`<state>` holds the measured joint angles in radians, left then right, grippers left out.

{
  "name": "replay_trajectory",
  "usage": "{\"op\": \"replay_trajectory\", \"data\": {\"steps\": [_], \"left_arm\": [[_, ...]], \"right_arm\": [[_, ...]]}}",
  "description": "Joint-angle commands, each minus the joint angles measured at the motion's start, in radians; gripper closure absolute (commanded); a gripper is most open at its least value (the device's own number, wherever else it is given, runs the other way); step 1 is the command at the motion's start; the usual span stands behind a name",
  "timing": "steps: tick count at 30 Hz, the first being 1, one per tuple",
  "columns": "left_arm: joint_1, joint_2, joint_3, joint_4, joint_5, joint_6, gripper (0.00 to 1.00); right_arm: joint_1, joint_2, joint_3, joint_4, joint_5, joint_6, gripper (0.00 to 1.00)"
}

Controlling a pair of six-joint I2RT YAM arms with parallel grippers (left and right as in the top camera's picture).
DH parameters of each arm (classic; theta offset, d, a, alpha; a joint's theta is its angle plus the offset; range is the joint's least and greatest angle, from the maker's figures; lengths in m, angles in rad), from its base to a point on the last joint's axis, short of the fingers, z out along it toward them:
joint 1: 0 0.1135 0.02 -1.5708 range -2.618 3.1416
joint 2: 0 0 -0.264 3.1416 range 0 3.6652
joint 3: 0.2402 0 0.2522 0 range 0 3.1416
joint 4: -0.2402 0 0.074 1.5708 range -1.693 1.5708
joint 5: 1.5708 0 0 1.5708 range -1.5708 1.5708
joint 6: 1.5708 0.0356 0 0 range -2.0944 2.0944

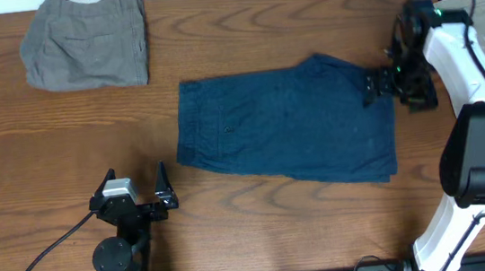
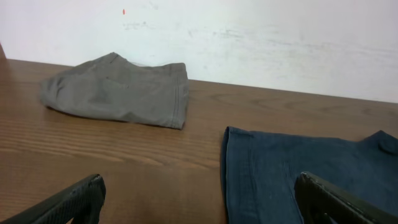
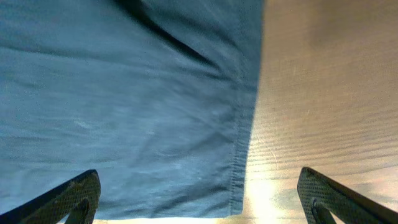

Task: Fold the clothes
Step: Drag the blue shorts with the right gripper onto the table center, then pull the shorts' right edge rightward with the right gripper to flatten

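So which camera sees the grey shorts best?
The left wrist view: the grey shorts appear whole and large, with seams visible. The overhead view shows them smaller, at the picture's top edge. The right wrist view does not show them.

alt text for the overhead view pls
Navy-blue shorts lie flat on the table, the right gripper open over their right edge. Grey shorts sit folded at the far left corner; the left gripper is open, apart from both.

navy shorts (image 1: 287,126): flat, centre | grey pair (image 1: 85,39): folded (far-left corner)
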<state>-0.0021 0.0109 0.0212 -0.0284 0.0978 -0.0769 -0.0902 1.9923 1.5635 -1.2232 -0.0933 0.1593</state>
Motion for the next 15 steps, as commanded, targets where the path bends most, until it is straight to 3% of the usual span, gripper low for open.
{"op": "replay_trajectory", "data": {"steps": [1,8,10,12,14,15], "left_arm": [[-0.004,-0.007,-0.017,-0.034,0.017,0.013,0.02],[-0.004,-0.007,-0.017,-0.034,0.017,0.013,0.02],[-0.004,-0.007,-0.017,-0.034,0.017,0.013,0.02],[-0.004,-0.007,-0.017,-0.034,0.017,0.013,0.02],[-0.004,-0.007,-0.017,-0.034,0.017,0.013,0.02],[-0.004,-0.007,-0.017,-0.034,0.017,0.013,0.02]], "right_arm": [[-0.036,-0.008,-0.107,0.065,-0.073,0.019,0.01],[-0.032,-0.008,-0.248,0.214,-0.081,0.019,0.01],[-0.025,-0.008,-0.277,0.251,-0.084,0.019,0.05],[-0.019,-0.008,-0.3,0.28,-0.09,0.02,0.17],[-0.014,-0.008,-0.317,0.305,-0.095,0.022,0.42],[-0.013,-0.008,-0.32,0.309,-0.095,0.028,0.5]]}}
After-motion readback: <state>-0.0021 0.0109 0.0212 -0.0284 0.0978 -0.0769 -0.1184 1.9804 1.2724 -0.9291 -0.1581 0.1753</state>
